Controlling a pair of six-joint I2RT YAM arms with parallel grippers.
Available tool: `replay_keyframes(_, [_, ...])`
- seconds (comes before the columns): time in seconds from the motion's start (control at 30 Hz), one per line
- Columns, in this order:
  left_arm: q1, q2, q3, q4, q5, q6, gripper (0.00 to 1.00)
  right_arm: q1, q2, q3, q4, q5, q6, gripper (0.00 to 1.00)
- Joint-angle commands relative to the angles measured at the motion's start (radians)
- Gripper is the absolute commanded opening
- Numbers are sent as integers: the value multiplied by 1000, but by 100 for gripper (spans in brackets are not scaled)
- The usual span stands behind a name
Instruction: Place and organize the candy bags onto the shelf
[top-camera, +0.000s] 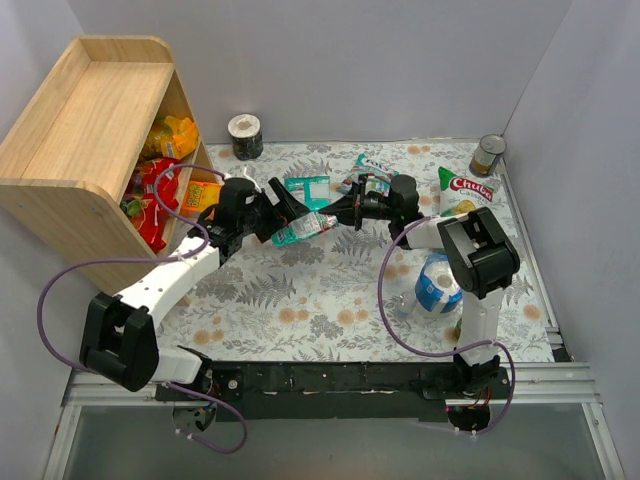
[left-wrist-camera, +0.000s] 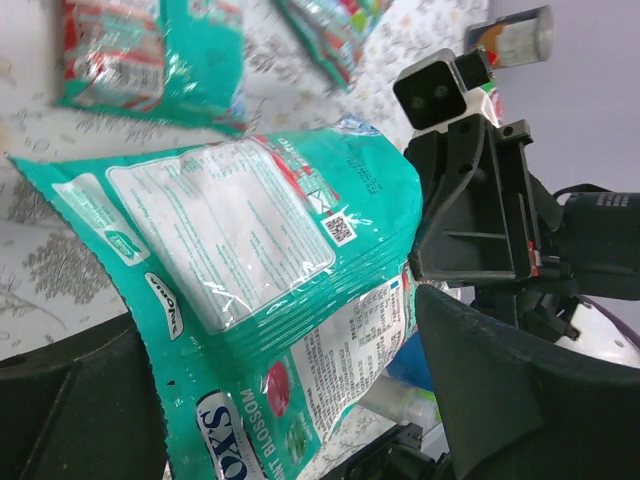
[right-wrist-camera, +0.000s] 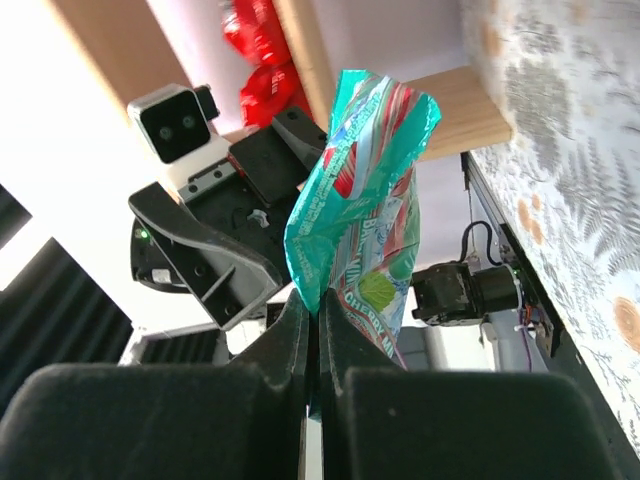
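Glossy, crumpled teal bag (left-wrist-camera: 250, 250) with a white back panel and QR code, "BLOSSOM" legible near one end; hanging in mid-air above the floral tabletop (top-camera: 300, 300), right of the shelf (top-camera: 80, 140). Pinched by one edge in the right claw (right-wrist-camera: 312, 310), arm stretched leftward. Flanked by the left claw (top-camera: 292, 212), spread wide, touching nothing.

Teal candy bag (left-wrist-camera: 250, 230): glossy plastic film, crinkled, reflective.
Red candy bags (top-camera: 155, 195): glossy plastic.
Shelf (top-camera: 85, 130): light wood, smooth matt finish.
Desk (top-camera: 320, 290): matt floral-print covering.
Left claw (top-camera: 285, 208), right claw (right-wrist-camera: 312, 335): matt black plastic.
Can (top-camera: 488, 155): shiny metal.
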Motion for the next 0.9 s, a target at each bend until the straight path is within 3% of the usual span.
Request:
replay_keyframes(0.0, [-1, -68, 160, -56, 54, 42, 81, 7, -109, 123, -28, -81, -100, 1])
replay_keyframes(0.23, [-1, -95, 304, -127, 135, 53, 64, -10, -178, 276, -305, -126, -365, 1])
replay_keyframes(0.5, [-1, -134, 395, -171, 157, 70, 51, -41, -198, 361, -349, -138, -436, 1])
replay_keyframes(0.73, [-1, -131, 415, -178, 192, 82, 25, -50, -204, 405, -415, -141, -484, 5])
replay_keyframes(0.87, [-1, -128, 414, -174, 198, 84, 21, -50, -207, 414, -422, -141, -491, 8])
